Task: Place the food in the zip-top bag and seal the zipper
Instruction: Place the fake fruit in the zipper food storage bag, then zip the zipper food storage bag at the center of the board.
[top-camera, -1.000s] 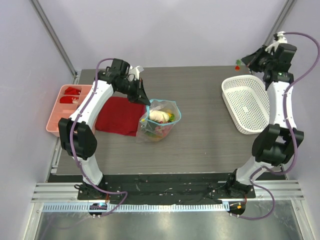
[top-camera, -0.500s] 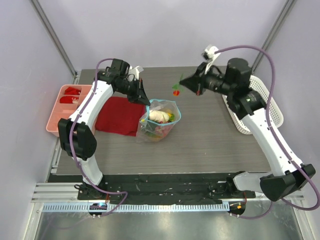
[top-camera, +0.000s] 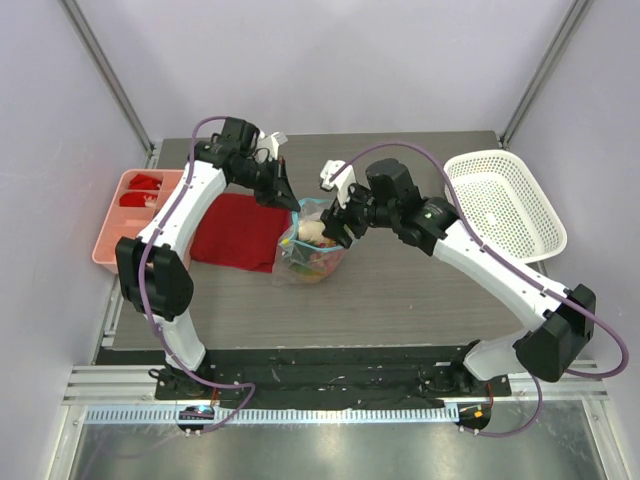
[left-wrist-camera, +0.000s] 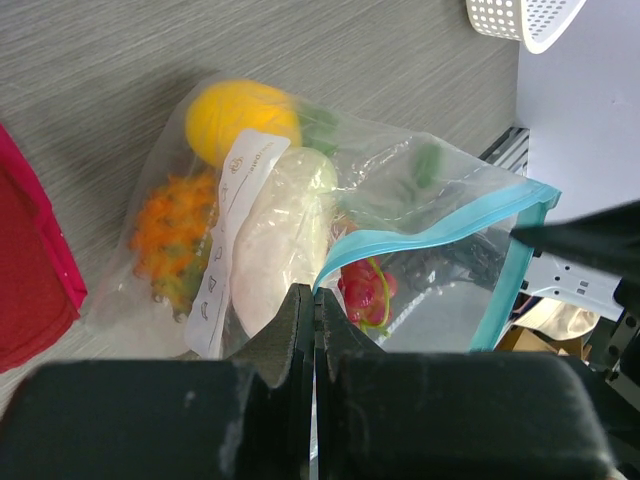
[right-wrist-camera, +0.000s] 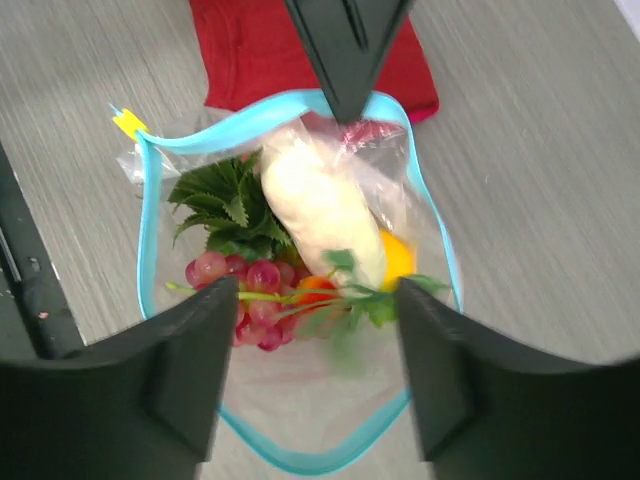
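The zip-top bag (top-camera: 318, 250) stands open on the table, holding the food: a white radish (right-wrist-camera: 320, 210), an orange (left-wrist-camera: 245, 115), a pineapple (left-wrist-camera: 170, 240), red grapes (right-wrist-camera: 240, 280) and green leaves (right-wrist-camera: 225, 205). My left gripper (top-camera: 290, 200) is shut on the bag's mouth, pinching the teal zipper (left-wrist-camera: 440, 225) at its far-left rim. My right gripper (top-camera: 338, 222) hovers open right over the mouth. A small blurred red-orange piece with green stems (right-wrist-camera: 325, 292) lies loose between its spread fingers, inside the zipper (right-wrist-camera: 143, 230) ring.
A folded red cloth (top-camera: 235, 230) lies just left of the bag. A pink divided tray (top-camera: 110, 225) sits at the table's left edge. A white mesh basket (top-camera: 500, 195) stands at the back right.
My right arm swung from over the basket across to above the bag, carrying a small red-green piece, and its jaws have opened, letting it go. The left arm and bag stayed put.
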